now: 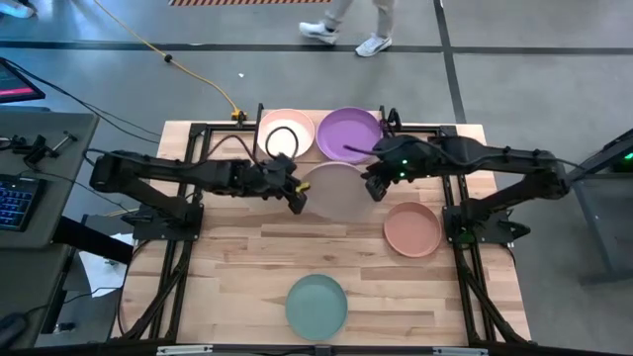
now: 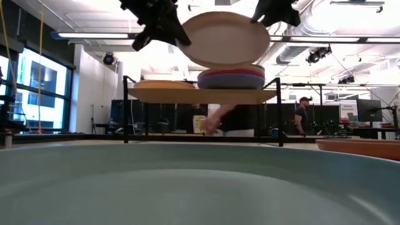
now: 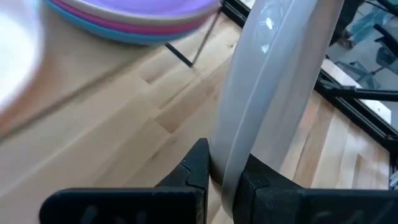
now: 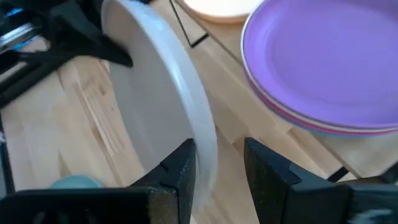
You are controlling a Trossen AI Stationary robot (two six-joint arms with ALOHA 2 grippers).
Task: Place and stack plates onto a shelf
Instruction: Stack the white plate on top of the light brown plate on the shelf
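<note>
A beige plate (image 1: 336,188) hangs in the air just on the near side of the shelf (image 2: 200,95), above the level of its board. My left gripper (image 1: 298,201) is shut on the plate's left rim. My right gripper (image 4: 217,165) stands open at the plate's right rim, which lies between its two fingers. On the shelf, a cream plate (image 1: 286,133) sits at the left. At the right a purple plate (image 1: 350,133) tops a stack of plates (image 2: 231,78). A salmon plate (image 1: 412,228) and a teal plate (image 1: 316,305) lie flat on the table. My left gripper pinches the beige plate's rim (image 3: 233,149) between its two fingers, one on each face. The fingers come from the table's left, slanting down. The plate is lifted clear of table and shelf, and it tilts a little. My right gripper has the plate's rim (image 4: 205,146) between its open fingers. A gap shows beside one finger, and I cannot tell whether the other finger (image 4: 180,171) touches the plate.
The shelf's black legs (image 2: 127,109) stand on the far part of the wooden table (image 1: 247,257). People move about in the room beyond the table.
</note>
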